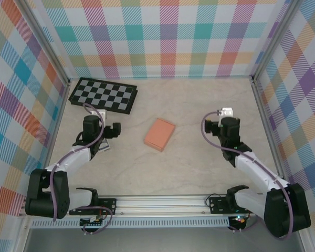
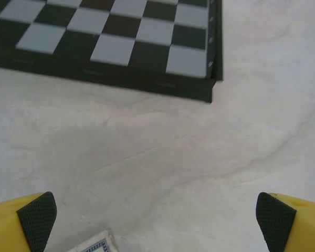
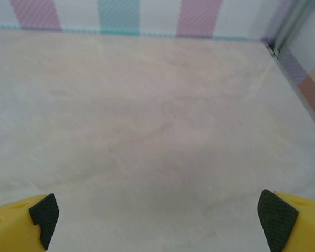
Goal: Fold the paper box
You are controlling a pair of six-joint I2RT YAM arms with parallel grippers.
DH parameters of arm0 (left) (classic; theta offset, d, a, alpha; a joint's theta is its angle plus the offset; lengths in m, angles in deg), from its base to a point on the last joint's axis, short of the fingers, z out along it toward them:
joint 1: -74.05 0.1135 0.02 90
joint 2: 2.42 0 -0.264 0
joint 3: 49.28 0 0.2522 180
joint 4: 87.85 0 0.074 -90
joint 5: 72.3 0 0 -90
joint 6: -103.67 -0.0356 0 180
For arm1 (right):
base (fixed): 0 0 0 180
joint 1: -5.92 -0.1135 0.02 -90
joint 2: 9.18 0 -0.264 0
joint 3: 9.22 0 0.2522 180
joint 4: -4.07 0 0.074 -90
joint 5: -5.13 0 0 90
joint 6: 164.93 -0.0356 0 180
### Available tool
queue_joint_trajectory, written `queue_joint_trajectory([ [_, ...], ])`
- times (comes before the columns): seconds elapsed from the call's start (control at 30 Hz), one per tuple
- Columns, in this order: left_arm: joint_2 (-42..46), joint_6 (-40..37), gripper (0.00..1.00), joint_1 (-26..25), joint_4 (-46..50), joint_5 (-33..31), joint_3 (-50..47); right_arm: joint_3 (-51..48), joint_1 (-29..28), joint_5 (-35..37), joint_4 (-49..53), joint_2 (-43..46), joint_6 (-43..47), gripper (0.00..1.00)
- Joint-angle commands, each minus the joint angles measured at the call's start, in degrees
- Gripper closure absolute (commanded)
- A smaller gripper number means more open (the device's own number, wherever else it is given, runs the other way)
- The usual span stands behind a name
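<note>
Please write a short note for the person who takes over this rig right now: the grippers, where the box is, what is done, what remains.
Left gripper: open, empty, over bare table near the checkerboard.
Right gripper: open, empty, over bare table on the right side.
Paper box: mid-table between the arms, touched by neither.
Done: it looks like a closed, flat rectangular box.
Left: probably nothing; check the flaps, which cannot be judged from above.

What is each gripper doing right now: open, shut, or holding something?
The left gripper is open, holding nothing.
The right gripper is open, holding nothing.
</note>
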Motion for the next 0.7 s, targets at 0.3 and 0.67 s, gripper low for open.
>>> queue_joint_trajectory([
  [0.3,-15.7,-0.2,0.00,1.2,-28.7,-3.3,-4.5,-4.8,9.0,-12.8,-29.2,-15.7,1.5,0.00],
  [0.67,-17.8,0.7,0.00,2.9,-32.2,-0.8,-5.7,-3.6,13.0,-16.9,-37.0,-26.6,-0.4,0.00],
])
